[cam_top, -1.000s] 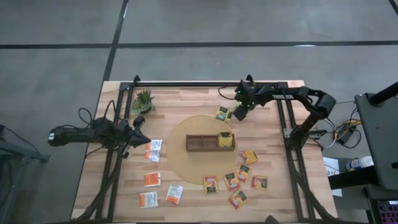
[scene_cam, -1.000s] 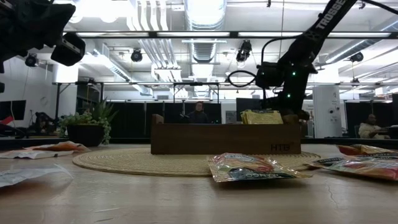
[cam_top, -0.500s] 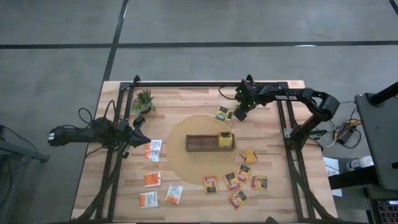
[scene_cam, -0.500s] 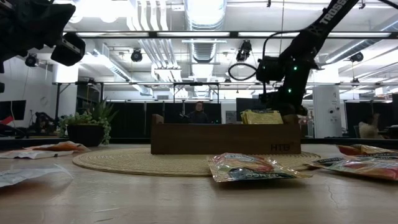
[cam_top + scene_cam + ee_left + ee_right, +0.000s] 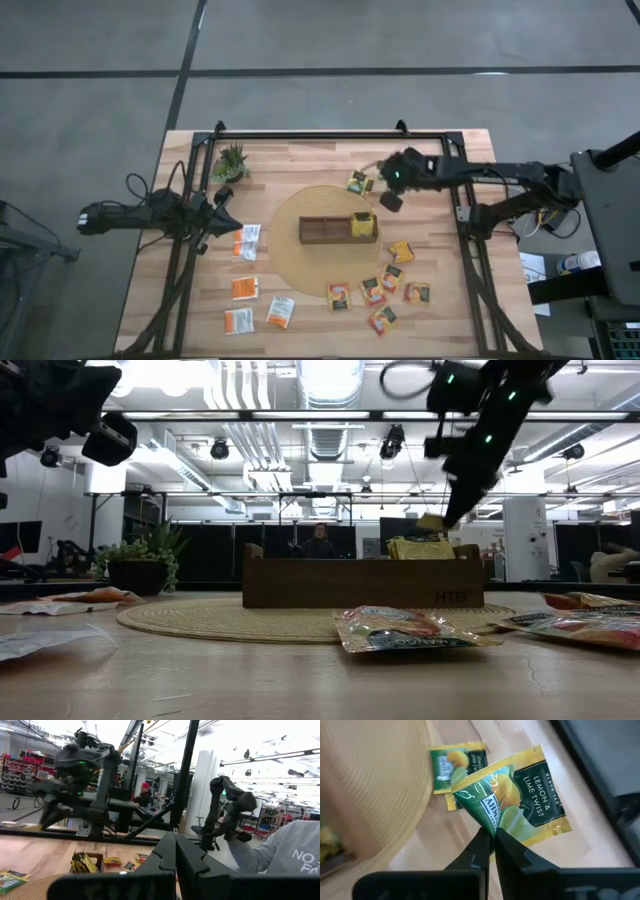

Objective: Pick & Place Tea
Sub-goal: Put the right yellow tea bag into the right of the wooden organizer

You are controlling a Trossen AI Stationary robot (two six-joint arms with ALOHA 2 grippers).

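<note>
Wooden worktop [image 5: 300,160] inside a black frame, grey floor all round. Right hand [image 5: 391,199] sits right of centre in the high view, just off the round mat [image 5: 290,250], clamped on a yellow-green lemon sachet [image 5: 512,802] at its corner. A second sachet of that kind [image 5: 358,182] lies flat beside it.

Progress, my read: early. The tray [image 5: 325,230] at frame centre holds sachets only in its right compartment [image 5: 362,226]; the rest looks empty. Loose tea: orange-brown group [image 5: 385,288] lower right, white-and-orange ones [image 5: 246,241] left of the mat, more lower left.

Left hand [image 5: 222,197] parked at the worktop's left edge, fingers closed on nothing, beside the potted plant [image 5: 231,160].

Room: open path from the right hand across the mat to the tray; frame rail is close on its right.
</note>
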